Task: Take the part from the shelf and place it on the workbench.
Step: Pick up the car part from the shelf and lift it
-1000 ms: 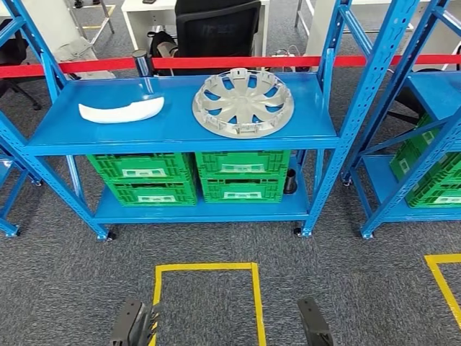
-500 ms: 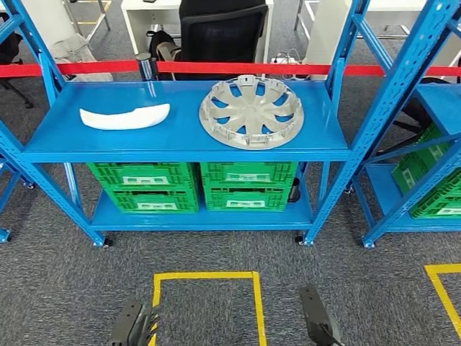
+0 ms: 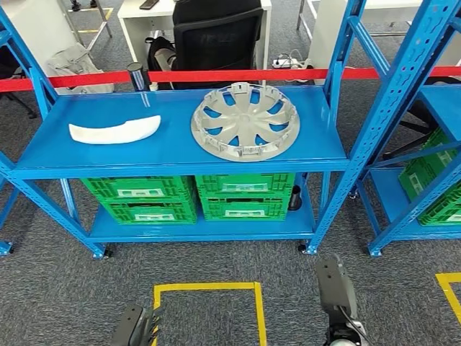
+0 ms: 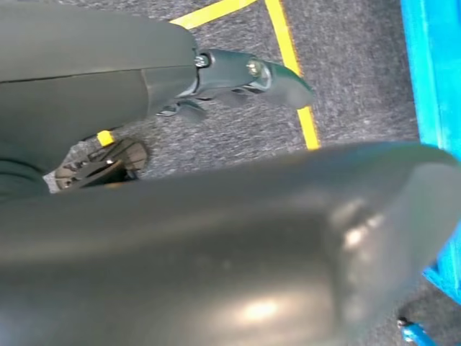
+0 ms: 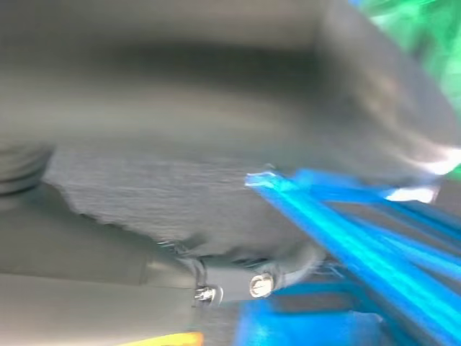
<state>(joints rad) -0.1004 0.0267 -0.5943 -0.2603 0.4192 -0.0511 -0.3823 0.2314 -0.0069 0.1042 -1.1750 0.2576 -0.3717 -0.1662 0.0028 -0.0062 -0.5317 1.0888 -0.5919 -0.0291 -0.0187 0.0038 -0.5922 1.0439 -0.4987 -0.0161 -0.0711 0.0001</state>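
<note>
On the top board of the blue shelf (image 3: 179, 155) lie a silver wheel cover (image 3: 245, 120), right of centre, and a white curved part (image 3: 114, 131) to its left. Both my hands are low and well short of the shelf, above the carpet. My left hand (image 3: 135, 328) hangs at the lower left with its fingers (image 4: 256, 72) stretched out and nothing in them. My right hand (image 3: 336, 292) is raised at the lower right, near the shelf's right post, and holds nothing. In the blurred right wrist view its fingers (image 5: 261, 281) are spread before the blue frame (image 5: 353, 238).
Green crates (image 3: 190, 196) fill the shelf's lower level. A second blue shelf (image 3: 429, 144) with green crates stands to the right. A red barrier tape (image 3: 245, 74) runs behind, with a black chair (image 3: 217, 32) beyond. A yellow tape square (image 3: 207, 288) marks the carpet in front.
The whole picture has shifted as the camera moved, and the shelf now sits a little nearer. My right hand has risen and moved to the right. The left hand stays low.
</note>
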